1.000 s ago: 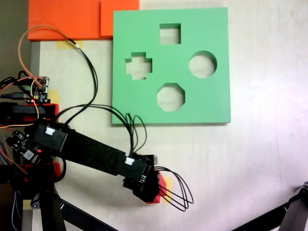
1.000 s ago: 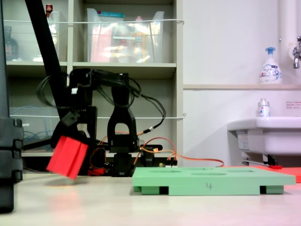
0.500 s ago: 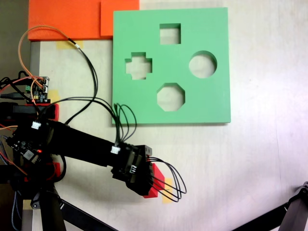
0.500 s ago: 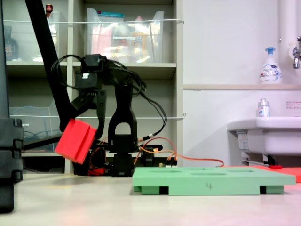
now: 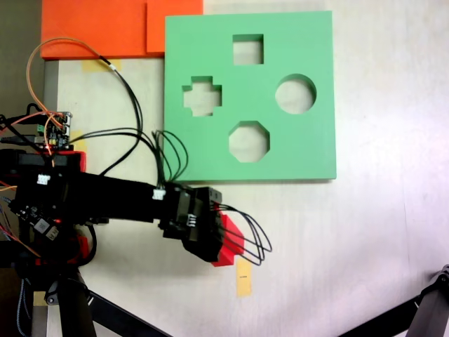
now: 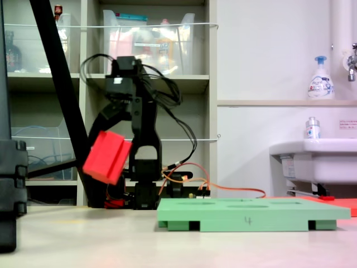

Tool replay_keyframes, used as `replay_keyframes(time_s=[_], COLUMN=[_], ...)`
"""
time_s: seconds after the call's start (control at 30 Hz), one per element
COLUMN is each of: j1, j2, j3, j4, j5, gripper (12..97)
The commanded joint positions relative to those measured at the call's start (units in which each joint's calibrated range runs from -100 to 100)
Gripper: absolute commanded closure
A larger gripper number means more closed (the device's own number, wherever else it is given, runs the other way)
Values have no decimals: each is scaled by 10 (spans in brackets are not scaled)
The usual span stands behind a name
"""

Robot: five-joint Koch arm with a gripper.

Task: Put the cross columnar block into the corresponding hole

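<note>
The red cross columnar block (image 5: 232,243) hangs tilted in the air, with my gripper (image 5: 220,239) shut on it, below the left part of the green foam board (image 5: 316,144) in a fixed view. In another fixed view the block (image 6: 107,157) is well above the table, left of the board (image 6: 251,215), under the gripper (image 6: 111,137). The corresponding hole (image 5: 202,96), plus-shaped, lies in the board's left part, open and unfilled.
The board also has a square cutout (image 5: 248,49), a round one (image 5: 295,94) and an octagonal one (image 5: 248,141). A yellow tag (image 5: 243,276) lies on the table below the block. Orange foam sheets (image 5: 98,28) lie at top left. A tripod leg (image 5: 424,312) crosses the bottom right.
The arm has raised the red block higher and swung it a little toward the board. The yellow tag under it has come into view.
</note>
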Motion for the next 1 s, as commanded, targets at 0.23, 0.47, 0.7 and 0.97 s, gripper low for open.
replay_keyframes(time_s=[0.23,0.47,0.7,0.97], j1=[90,151,195,240], j2=[-37,-36,-34,-39], j3=[46,42,38,38], j4=[-41,-39,-35,3], j5=[75,121,154,194], gripper=[636,632,628,626])
